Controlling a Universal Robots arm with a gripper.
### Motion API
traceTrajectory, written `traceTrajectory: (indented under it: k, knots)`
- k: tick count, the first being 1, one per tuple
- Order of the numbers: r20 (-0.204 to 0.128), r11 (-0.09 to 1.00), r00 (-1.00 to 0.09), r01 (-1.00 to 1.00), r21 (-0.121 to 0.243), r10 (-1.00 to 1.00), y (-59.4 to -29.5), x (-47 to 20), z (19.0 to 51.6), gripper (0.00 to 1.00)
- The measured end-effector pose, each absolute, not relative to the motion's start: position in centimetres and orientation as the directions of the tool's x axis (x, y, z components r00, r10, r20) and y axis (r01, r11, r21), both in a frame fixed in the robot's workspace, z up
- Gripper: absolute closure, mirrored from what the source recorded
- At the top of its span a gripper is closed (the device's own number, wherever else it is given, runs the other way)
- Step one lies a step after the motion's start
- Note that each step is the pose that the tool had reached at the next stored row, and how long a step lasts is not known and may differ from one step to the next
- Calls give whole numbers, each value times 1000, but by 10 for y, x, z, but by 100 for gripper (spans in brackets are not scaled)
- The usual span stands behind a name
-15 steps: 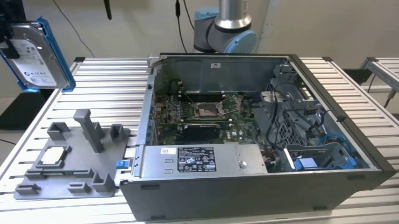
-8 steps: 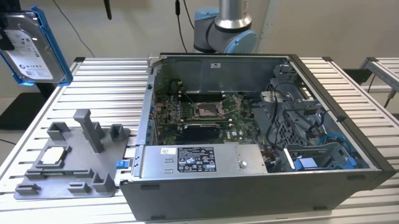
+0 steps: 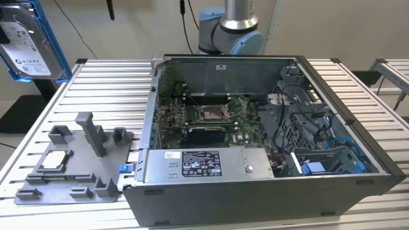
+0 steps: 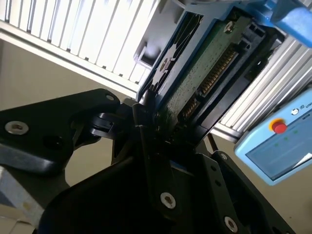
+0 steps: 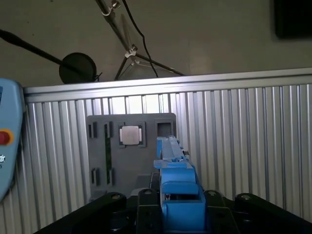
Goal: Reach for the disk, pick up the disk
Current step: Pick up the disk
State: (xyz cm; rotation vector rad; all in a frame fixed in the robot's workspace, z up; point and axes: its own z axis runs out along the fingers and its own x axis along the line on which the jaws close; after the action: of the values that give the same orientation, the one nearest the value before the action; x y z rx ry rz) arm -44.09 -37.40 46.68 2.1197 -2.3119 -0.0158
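The disk, a silver drive with a white label in bright blue rails, hangs in the air at the exterior view's upper left, well above the table. In the second wrist view its green circuit-board underside runs away from the gripper, whose black fingers clamp one end of it. The first wrist view looks along the blue rail edge of the disk, held between the black gripper parts, high over the slatted table.
An open computer case takes up the middle of the slatted aluminium table. A grey fixture plate with a small silver chip lies beside it. A blue pendant lies at the table's edge.
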Motion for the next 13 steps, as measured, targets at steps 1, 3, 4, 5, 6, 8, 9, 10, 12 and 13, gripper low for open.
traceTrajectory:
  k: [1,3,4,5,6,8,9,10,12,13]
  knots:
    - [-3,87,-87,-996,11,-996,-374,-441,468,100]
    - [-3,87,-87,-996,11,-996,-374,-441,472,100]
    - [-3,87,-87,-996,11,-996,-374,-441,474,100]
    - [-3,86,-87,-996,11,-996,-374,-441,475,100]
    - [-3,87,-87,-996,11,-996,-374,-441,476,100]
    - [-3,87,-87,-996,11,-996,-374,-441,480,100]
    - [-3,86,-87,-996,11,-996,-374,-441,481,100]
    - [-3,86,-87,-996,11,-996,-374,-441,482,100]
    - [-3,86,-87,-996,11,-996,-374,-441,485,100]
    - [-3,86,-87,-996,11,-996,-374,-441,487,100]
